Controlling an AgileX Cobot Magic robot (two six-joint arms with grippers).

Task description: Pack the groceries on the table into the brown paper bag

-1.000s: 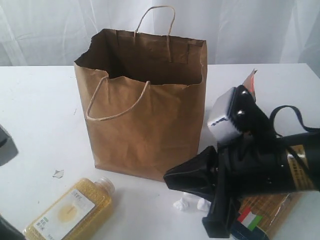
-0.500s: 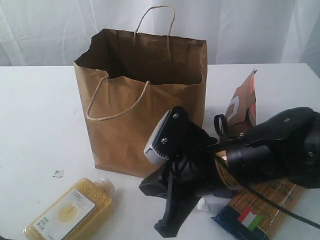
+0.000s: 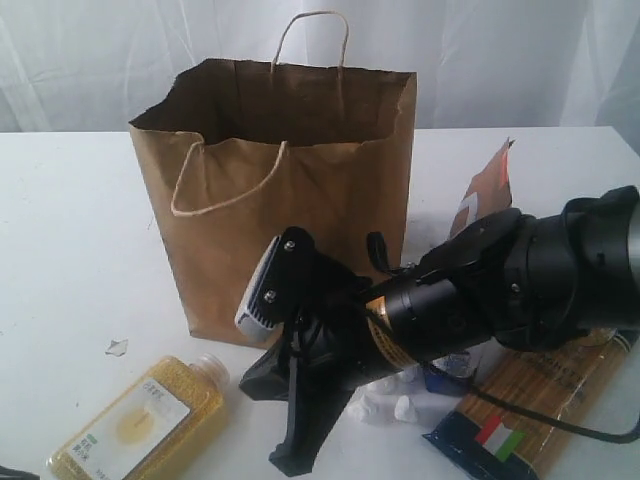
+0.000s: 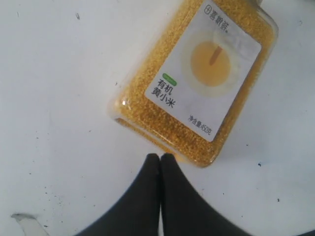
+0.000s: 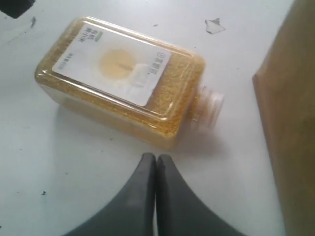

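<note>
The brown paper bag (image 3: 290,190) stands open and upright on the white table (image 3: 70,230). A bottle of yellow grain (image 3: 140,425) lies on its side at the front left, also shown in the left wrist view (image 4: 197,78) and in the right wrist view (image 5: 118,78). My right gripper (image 3: 246,383) reaches across the bag's front; it is shut and empty (image 5: 156,157), a short way from the bottle's neck. My left gripper (image 4: 160,156) is shut and empty, its tips just short of the bottle's base.
A brown-orange pouch (image 3: 485,195) stands right of the bag. The spaghetti packet (image 3: 520,410) lies at the front right under my right arm, beside a small blue-white item (image 3: 442,378) and white bits (image 3: 385,408). A paper scrap (image 3: 117,347) lies near the bottle.
My right arm has swung left across the bag's front toward the bottle. The bag's left side has shifted slightly left. The bottle has not moved.
</note>
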